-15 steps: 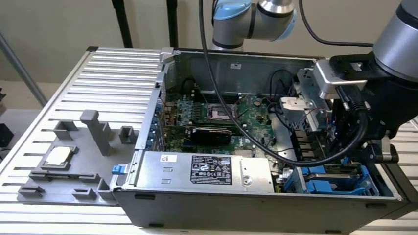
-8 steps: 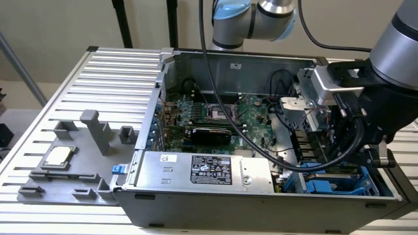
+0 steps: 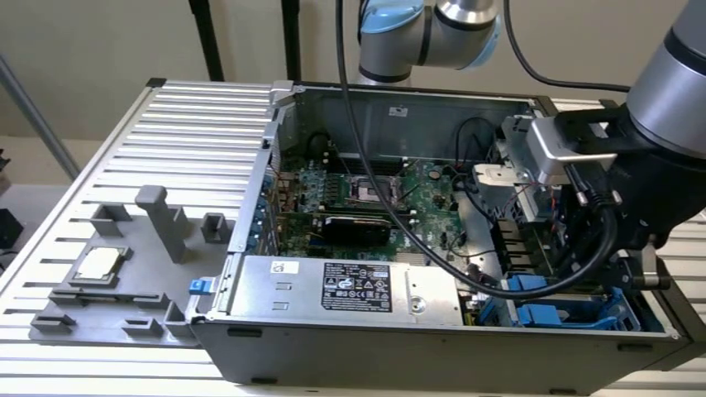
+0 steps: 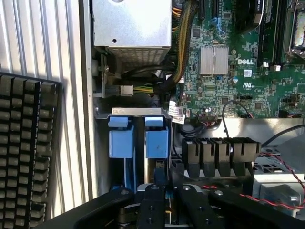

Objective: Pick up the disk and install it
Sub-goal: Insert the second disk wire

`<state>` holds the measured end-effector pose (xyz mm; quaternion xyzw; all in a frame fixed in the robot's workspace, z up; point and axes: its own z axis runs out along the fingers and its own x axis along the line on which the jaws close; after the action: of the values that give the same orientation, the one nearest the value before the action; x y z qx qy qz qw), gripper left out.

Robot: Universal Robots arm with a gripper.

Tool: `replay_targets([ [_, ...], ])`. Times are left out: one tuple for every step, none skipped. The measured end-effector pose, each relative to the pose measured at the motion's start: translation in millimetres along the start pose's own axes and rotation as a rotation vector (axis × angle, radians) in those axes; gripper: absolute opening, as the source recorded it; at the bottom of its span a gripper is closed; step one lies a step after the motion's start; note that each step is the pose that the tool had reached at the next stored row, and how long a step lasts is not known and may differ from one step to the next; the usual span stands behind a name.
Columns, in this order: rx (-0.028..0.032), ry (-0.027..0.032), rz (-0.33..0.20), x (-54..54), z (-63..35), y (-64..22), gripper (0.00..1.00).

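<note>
Computer case (image 3: 331,331) lies open on the slatted table (image 3: 165,132), motherboard (image 3: 364,203) exposed. Drive bay (image 4: 138,114) sits at the case corner on the exterior view's right, near the silver power supply (image 3: 342,289). Two blue carriers stand in it; the gripper (image 4: 166,193) hangs directly over the disk (image 4: 156,143), fingers narrowed on its edge.
</note>
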<state>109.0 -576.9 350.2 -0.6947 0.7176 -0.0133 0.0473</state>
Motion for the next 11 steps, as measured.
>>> replay_targets([
  [0.0006,0.0000,0.000,0.6,0.4,0.0,0.16],
  [0.0012,-0.0002,0.000,1.0,1.0,0.0,0.16],
  [0.0020,-0.0003,0.000,1.4,1.5,0.0,0.16],
  [0.0029,-0.0003,0.000,1.8,2.0,0.1,0.16],
  [0.0041,-0.0002,-0.001,2.2,2.5,0.1,0.16],
  [0.0054,-0.0002,-0.001,2.3,3.0,0.1,0.16],
  [0.0069,-0.0002,-0.001,2.4,3.5,0.0,0.16],
  [0.0084,-0.0002,-0.001,2.5,3.9,0.0,0.16],
  [0.0098,-0.0003,-0.002,2.6,4.4,-0.1,0.16],
  [0.0114,-0.0005,-0.002,2.6,4.9,-0.1,0.16],
  [0.0129,-0.0005,-0.002,2.7,5.4,-0.1,0.16],
])
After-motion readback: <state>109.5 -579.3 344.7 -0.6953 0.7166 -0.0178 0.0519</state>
